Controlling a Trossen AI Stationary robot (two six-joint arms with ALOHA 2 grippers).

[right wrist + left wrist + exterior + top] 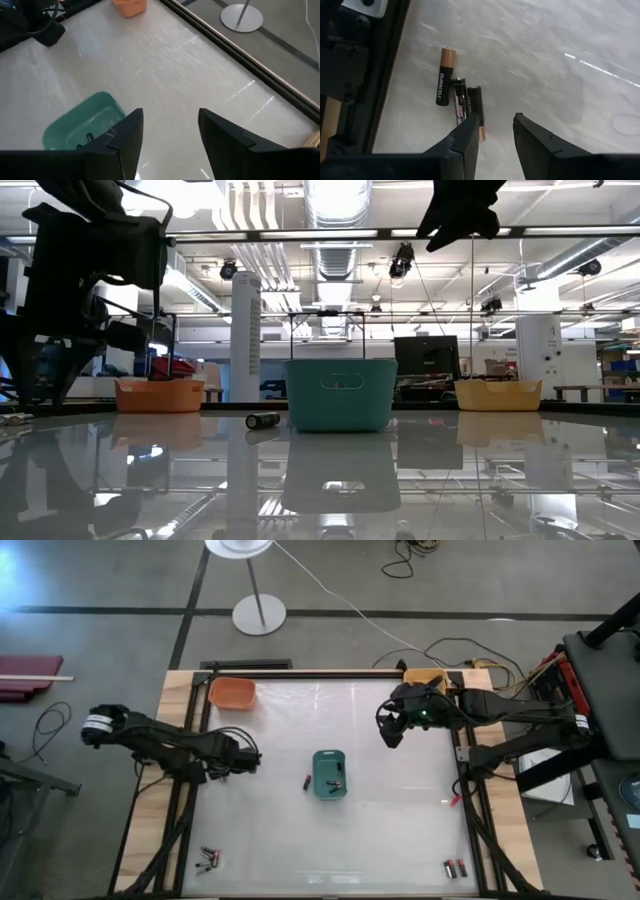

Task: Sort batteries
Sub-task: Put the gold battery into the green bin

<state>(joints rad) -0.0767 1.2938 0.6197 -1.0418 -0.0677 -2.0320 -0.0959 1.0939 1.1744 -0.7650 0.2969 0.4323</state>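
Teal bin (330, 773), mid-table, holds perhaps two batteries (337, 783); one battery (306, 781) lies beside it. My left pincer (494, 131) hovers parted over three cells (458, 97). My right pincer (170, 131): parted, empty.

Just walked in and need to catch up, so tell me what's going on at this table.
Two robot arms are sorting batteries into bins. The teal bin in the middle already holds some, and one battery lies beside it. The left gripper hangs, jaws open and empty, above three batteries near the table's left edge. The right gripper is raised near the yellow bin, also open and empty. An orange bin sits at the far left corner, and more batteries wait at the near edge.
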